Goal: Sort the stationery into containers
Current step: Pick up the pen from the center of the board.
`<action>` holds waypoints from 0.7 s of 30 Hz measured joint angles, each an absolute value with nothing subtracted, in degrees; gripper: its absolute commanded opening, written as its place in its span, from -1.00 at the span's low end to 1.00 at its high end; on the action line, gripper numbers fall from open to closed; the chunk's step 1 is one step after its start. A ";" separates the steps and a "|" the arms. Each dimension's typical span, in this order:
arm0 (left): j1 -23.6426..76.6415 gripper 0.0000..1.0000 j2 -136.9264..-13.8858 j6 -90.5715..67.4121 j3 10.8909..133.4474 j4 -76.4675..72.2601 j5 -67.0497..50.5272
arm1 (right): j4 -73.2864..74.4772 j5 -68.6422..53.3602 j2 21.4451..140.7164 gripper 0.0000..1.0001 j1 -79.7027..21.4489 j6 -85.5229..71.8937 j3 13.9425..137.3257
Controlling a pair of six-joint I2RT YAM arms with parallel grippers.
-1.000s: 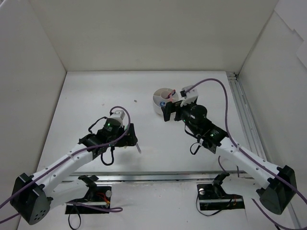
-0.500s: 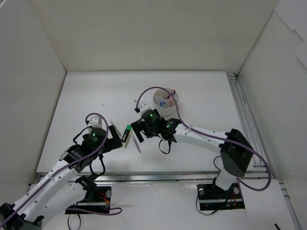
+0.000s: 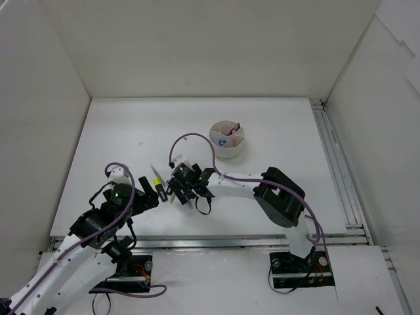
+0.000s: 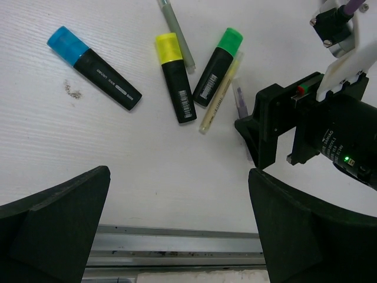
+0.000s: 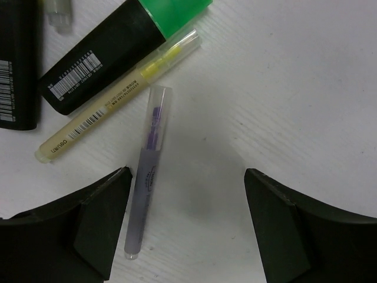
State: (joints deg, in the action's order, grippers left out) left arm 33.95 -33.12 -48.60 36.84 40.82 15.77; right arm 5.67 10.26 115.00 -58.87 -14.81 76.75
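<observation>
The left gripper (image 4: 179, 194) and right gripper (image 5: 187, 194) are held apart; the purple pen (image 5: 147, 180), off-centre under the right, could be nudged aside.

Barcode labels on green-capped highlighter (image 5: 100, 56) and pale yellow pen (image 5: 116, 94); lettering illegible.

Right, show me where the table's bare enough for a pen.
Bare table runs from the white tub left to the side wall, and from the tub right to the rail. Crowded near the front: highlighters and thin pens bunched.
</observation>
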 measured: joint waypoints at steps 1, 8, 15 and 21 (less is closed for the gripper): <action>33.95 1.00 -32.88 -48.53 36.82 41.04 15.88 | 5.74 10.37 115.33 0.25 -58.85 -14.98 76.73; 33.95 0.99 -33.54 -47.31 36.82 40.51 16.16 | 5.58 11.73 116.53 -0.49 -58.87 -15.27 77.80; 33.95 1.00 -37.43 -45.10 36.86 38.54 16.08 | 5.61 13.41 116.79 -1.00 -58.85 -15.31 78.04; 33.95 0.99 -41.21 -43.16 37.82 36.71 15.53 | 5.61 14.33 115.66 -1.00 -57.78 -15.40 76.66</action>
State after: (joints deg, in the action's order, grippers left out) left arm 33.95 -41.21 -43.16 37.82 36.71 15.53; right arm 5.61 14.33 115.66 -57.78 -15.40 76.66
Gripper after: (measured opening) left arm 0.996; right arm 0.090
